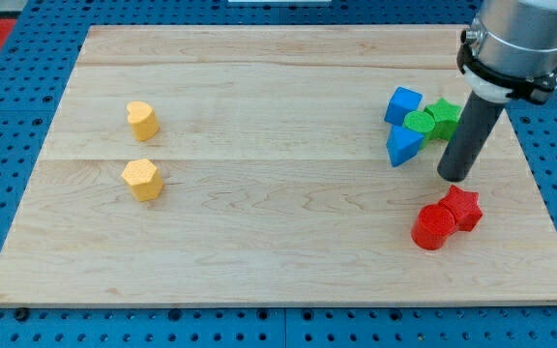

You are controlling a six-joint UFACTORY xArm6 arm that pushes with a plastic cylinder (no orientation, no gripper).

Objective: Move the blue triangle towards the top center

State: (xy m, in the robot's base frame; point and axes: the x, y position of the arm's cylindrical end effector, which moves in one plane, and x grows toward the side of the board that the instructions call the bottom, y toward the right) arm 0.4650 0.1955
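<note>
The blue triangle [403,145] lies on the wooden board at the view's right, its point toward the lower left. It touches a green round block [420,123] just above it. A blue cube [403,104] sits above that, and a green star [444,116] lies to the right of the green round block. My tip [455,177] is down on the board, to the right of and slightly below the blue triangle, with a small gap between them.
A red cylinder [433,228] and a red star [461,207] touch each other just below my tip. Two yellow blocks [142,120] [143,179] lie at the view's left. The board's right edge [535,164] is close to the cluster.
</note>
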